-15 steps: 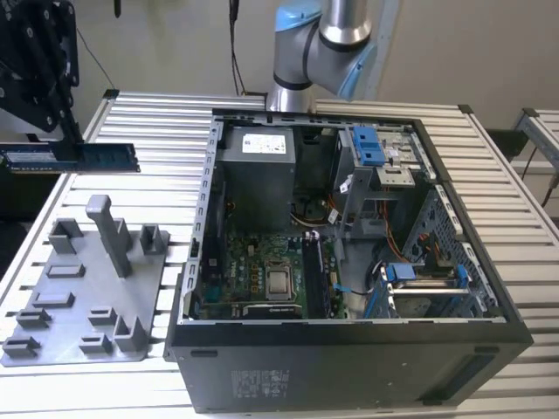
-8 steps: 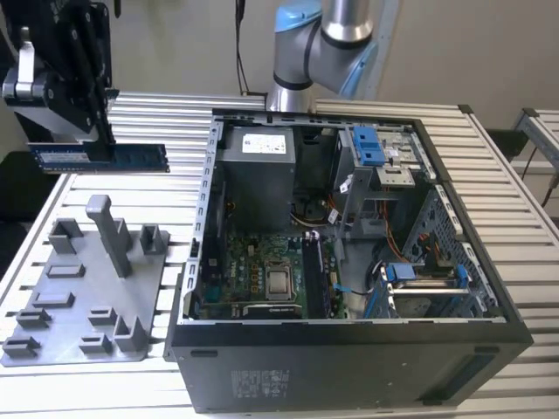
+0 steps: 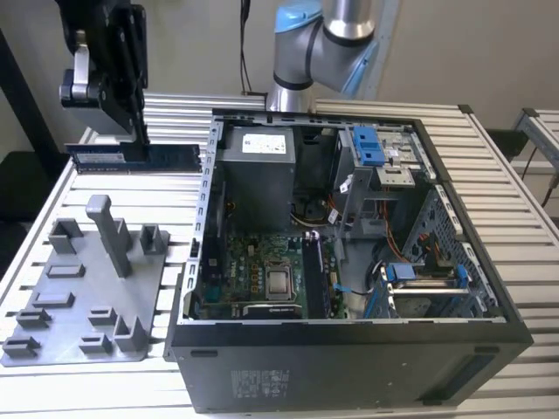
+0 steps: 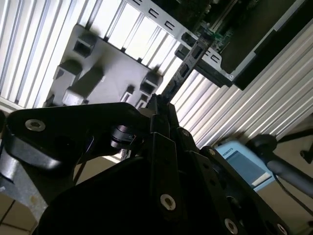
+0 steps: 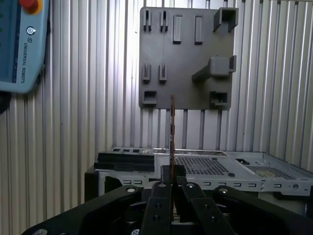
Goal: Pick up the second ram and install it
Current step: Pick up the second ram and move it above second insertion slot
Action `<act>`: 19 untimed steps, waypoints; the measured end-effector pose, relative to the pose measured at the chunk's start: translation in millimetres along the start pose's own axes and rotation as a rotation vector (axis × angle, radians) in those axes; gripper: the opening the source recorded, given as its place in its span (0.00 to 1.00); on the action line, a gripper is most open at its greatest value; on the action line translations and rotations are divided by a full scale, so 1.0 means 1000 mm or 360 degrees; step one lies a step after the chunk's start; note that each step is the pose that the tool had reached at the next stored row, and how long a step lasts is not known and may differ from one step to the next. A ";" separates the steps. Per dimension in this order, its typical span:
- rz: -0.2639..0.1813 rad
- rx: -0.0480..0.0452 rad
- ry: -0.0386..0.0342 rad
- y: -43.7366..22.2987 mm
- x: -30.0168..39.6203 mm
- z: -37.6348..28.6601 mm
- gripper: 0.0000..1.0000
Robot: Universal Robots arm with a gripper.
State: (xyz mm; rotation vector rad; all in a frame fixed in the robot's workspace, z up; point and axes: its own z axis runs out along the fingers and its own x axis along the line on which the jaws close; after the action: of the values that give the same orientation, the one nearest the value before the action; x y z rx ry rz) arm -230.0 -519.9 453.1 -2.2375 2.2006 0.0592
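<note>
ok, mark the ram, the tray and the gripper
ram (image 3: pixel 170 157), exterior view, on the board's bare face.
tray (image 3: pixel 140 292), exterior view, on a bare flat patch of its base.
gripper (image 3: pixel 140 140), exterior view, between the fingertips shut on the ram.

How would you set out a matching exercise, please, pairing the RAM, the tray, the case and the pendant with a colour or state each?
Things:
1. RAM
2. tray
3. case
4. pendant

Colours or states:
A. light blue
B. open, motherboard showing
C. clamped in the gripper, off the surface
D. grey, lying flat beside the case

Pairs: 1-C, 2-D, 3-B, 4-A.
</note>
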 end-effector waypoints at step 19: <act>-0.0004 0.0010 -0.0003 -0.0797 0.0011 -0.0016 0.14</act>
State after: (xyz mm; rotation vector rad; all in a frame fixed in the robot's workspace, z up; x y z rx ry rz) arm -150.2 -519.7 452.7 -2.2358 2.1943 0.0541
